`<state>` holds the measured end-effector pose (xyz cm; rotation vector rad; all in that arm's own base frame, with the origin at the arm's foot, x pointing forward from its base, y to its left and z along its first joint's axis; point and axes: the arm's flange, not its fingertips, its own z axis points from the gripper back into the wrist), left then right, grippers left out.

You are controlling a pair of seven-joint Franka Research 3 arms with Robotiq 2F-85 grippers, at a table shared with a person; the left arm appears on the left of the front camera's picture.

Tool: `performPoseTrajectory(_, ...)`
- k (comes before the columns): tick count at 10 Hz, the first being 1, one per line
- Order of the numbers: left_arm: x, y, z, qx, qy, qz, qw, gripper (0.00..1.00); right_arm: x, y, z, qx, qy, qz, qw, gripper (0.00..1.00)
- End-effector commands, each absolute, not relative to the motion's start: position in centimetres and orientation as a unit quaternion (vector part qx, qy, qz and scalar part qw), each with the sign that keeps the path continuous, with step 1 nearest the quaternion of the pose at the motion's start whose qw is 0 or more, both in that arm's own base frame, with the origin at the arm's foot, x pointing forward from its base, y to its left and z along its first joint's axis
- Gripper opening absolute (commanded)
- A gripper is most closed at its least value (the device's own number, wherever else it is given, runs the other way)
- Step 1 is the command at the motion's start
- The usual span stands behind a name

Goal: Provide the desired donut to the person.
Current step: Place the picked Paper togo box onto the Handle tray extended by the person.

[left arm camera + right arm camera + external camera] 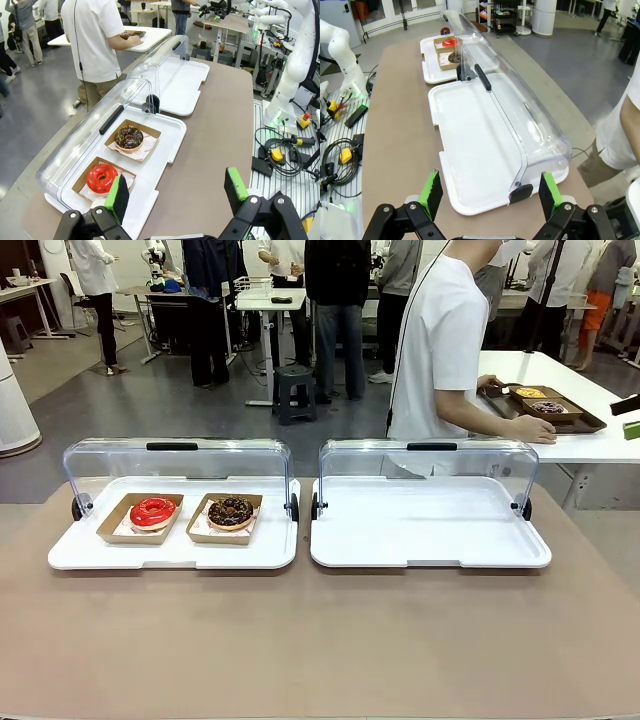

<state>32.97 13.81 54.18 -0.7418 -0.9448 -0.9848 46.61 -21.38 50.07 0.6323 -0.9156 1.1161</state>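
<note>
- Left wrist view first: left gripper [175,192] wide open, nothing between the green pads, hovering above the table edge.
- Just beyond its left finger, red-glazed donut [101,178] in a cardboard tray; a little farther ahead, chocolate donut [129,138] in its own tray. Both on the left white tray [172,135], clear lid [95,127] swung back.
- Farther ahead and across the table from that gripper, the person [95,40], turned away toward a side table, one hand on a brown tray there.
- Right wrist view: right gripper [490,192] also spread fully, holding nothing, poised over the near corner of the right white tray [470,145], which carries no donut; lid open beside it.
- Risks, as judgement: no visible cue yet to which donut is wanted, so a wrong pick likely if moved now; pinching the glaze instead of the cardboard could crush or smear it; clipping the raised lid on approach; handing over while the person faces away could mean a drop.
</note>
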Motion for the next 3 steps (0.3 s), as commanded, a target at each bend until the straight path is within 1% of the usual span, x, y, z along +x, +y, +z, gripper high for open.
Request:
performPoseTrajectory(1,33.03,13.91,54.18,-0.336,-0.437,-0.448,0.704,1.00,46.66,-21.35,50.01,0.285,-0.411,0.501,0.706,1.00)
performPoseTrajectory(3,33.03,13.91,54.18,-0.336,-0.437,-0.448,0.704,1.00,46.66,-21.35,50.01,0.285,-0.411,0.501,0.706,1.00)
